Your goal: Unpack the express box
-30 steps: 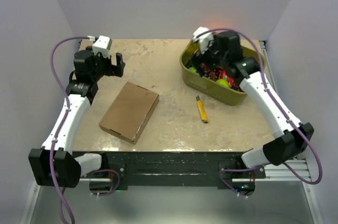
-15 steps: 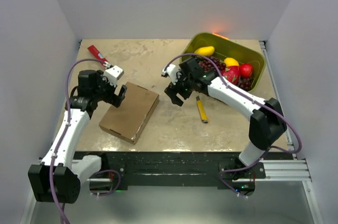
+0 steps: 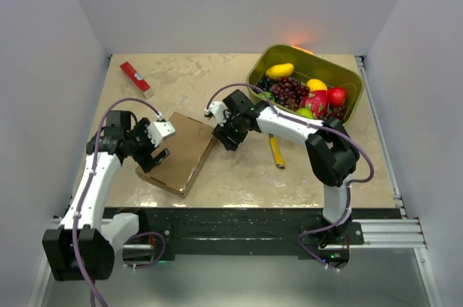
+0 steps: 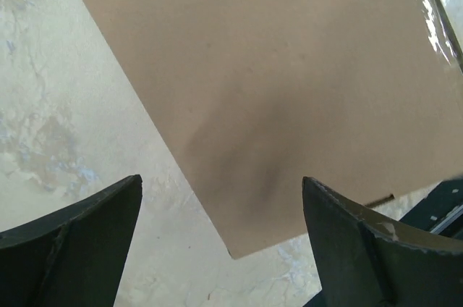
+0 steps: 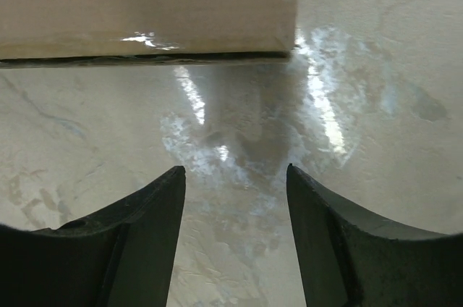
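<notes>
At the far left of the table [image 3: 239, 177] you have a small red object [image 3: 135, 77] lying on its own. Nearer, the left fingers [image 3: 154, 156] are spread wide over the near left part of the box [image 3: 182, 149] and hold nothing. In the left wrist view a corner of the box top [image 4: 275, 90] sits in the gap between them, and I cannot tell whether they touch it. The box is flat brown cardboard with its lid down. It lies skewed on the left half of the table, its long sides running from near left to far right. Just beside its far right corner you have the right fingers [image 3: 223, 137], low over the table and partly apart, with only bare table between them. The right wrist view shows the box's side wall [image 5: 145, 10] just ahead of the fingertips, not touching. To their right a yellow knife [image 3: 276, 151] lies on the table. At the far right stands an olive-green tub [image 3: 329, 63] holding dark grapes [image 3: 289, 92], a yellow fruit [image 3: 279, 70] and a red fruit [image 3: 336, 95].
</notes>
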`<state>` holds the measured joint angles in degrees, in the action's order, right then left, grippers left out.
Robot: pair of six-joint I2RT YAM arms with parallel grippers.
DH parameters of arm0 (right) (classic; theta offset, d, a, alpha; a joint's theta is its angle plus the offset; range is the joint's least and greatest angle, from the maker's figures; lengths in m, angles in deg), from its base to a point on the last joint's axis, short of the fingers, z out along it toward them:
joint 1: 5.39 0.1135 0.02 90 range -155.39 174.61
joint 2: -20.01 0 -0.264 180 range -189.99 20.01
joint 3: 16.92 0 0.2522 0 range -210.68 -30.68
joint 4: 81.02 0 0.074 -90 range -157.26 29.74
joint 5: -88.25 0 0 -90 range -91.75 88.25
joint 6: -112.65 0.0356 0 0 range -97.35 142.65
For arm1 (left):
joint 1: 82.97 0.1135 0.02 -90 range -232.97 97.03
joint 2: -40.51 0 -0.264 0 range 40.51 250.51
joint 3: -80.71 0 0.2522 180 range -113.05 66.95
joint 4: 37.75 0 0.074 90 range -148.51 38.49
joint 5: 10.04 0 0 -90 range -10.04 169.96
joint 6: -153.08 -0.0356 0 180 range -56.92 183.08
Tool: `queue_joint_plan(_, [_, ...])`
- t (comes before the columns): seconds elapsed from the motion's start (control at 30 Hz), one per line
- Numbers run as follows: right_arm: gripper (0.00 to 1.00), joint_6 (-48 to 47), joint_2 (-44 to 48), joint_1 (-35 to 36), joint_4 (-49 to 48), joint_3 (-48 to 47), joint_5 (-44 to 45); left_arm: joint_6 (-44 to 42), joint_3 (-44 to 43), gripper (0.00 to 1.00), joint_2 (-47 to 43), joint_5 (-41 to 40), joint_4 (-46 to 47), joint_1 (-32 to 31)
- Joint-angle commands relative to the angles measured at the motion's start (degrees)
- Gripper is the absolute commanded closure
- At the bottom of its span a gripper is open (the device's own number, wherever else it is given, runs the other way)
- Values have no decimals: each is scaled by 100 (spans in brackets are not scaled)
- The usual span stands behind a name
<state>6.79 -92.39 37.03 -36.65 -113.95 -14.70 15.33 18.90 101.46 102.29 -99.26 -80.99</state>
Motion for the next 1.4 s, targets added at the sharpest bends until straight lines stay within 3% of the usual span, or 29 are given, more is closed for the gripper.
queue_joint_plan(0.0, [39, 248, 1041, -101, -152, 230, 1081, -895, 305, 4, -487, 403, 37, 39])
queue_joint_plan(0.17, [47, 382, 2116, -242, 120, 1486, 1795, -69, 191, 4, -278, 597, 818, 22])
queue_joint_plan(0.23, [61, 417, 2318, -470, 243, 1698, 1919, 429, -28, 4, -154, 580, 1056, -13])
queue_joint_plan(0.33, [65, 259, 2372, -848, 288, 2033, 2102, 940, -318, 2, 83, 571, 1303, -109])
queue_joint_plan(0.47, [54, -259, 2354, -928, 209, 2480, 2244, 1259, -415, 0, 163, 632, 1549, -145])
queue_joint_plan(0.63, [49, -392, 2301, -963, 42, 2780, 2192, 1618, -407, 0, 163, 641, 1637, -338])
queue_joint_plan(0.97, [46, -172, 2021, -989, 68, 2623, 1427, 1962, -257, 1, 84, 677, 1681, -453])
queue_joint_plan(1.37, [45, -14, 1678, -1024, -46, 2640, 1391, 2199, -284, 1, 189, 712, 1857, -488])
